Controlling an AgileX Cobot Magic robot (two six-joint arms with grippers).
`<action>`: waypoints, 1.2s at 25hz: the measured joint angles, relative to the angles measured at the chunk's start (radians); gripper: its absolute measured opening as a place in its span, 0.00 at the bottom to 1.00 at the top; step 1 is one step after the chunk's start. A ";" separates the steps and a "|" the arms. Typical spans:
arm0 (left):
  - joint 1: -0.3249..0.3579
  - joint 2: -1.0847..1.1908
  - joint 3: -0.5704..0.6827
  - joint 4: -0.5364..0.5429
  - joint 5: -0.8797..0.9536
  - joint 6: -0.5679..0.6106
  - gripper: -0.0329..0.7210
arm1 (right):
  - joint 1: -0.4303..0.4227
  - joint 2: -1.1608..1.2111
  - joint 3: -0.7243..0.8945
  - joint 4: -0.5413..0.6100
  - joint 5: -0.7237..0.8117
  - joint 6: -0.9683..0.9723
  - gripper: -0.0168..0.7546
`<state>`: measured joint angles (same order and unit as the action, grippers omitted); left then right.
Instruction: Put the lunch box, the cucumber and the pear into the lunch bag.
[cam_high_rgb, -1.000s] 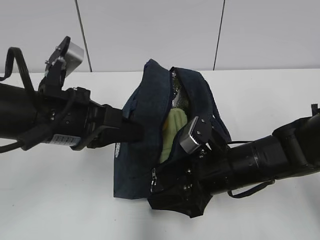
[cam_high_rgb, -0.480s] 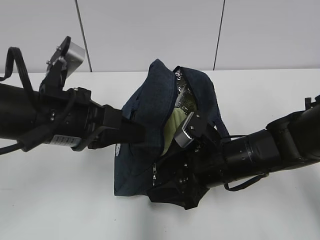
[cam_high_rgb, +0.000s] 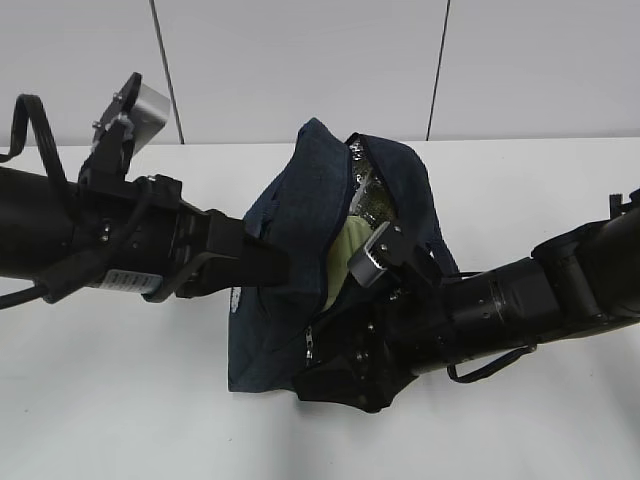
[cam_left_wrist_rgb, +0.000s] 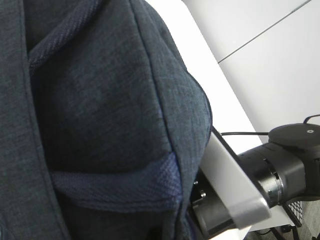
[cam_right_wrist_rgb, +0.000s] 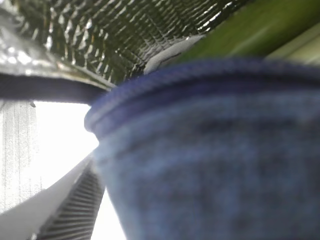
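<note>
My left gripper (cam_high_rgb: 262, 262) clamped shut, pressed against the lunch bag (cam_high_rgb: 300, 220), fabric filling my wrist view. My right gripper (cam_high_rgb: 345, 300) reaches into the bag's mouth just beyond, jaws spread wide; I cannot tell if they hold anything. Lunch box (cam_high_rgb: 343, 255) pale green inside, beside my right wrist. Since a second ago: right arm pushed further in, left bag wall held at the same height

A smooth white tabletop (cam_high_rgb: 120, 400) fills the lower part of the scene. Behind it stands a pale grey panelled wall (cam_high_rgb: 300, 60) with thin dark vertical seams.
</note>
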<state>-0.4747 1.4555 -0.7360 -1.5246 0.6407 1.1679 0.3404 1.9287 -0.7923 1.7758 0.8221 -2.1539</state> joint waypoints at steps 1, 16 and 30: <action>0.000 0.000 0.000 0.001 0.000 0.000 0.02 | 0.000 0.000 0.000 0.000 0.000 0.002 0.71; 0.000 0.000 0.000 0.007 -0.004 0.000 0.02 | 0.000 0.000 -0.014 -0.002 -0.073 0.072 0.55; 0.000 0.000 0.000 0.025 -0.003 0.000 0.02 | 0.000 -0.073 -0.014 -0.083 -0.132 0.115 0.52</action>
<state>-0.4747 1.4555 -0.7360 -1.5000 0.6373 1.1679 0.3404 1.8553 -0.8061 1.6929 0.6905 -2.0386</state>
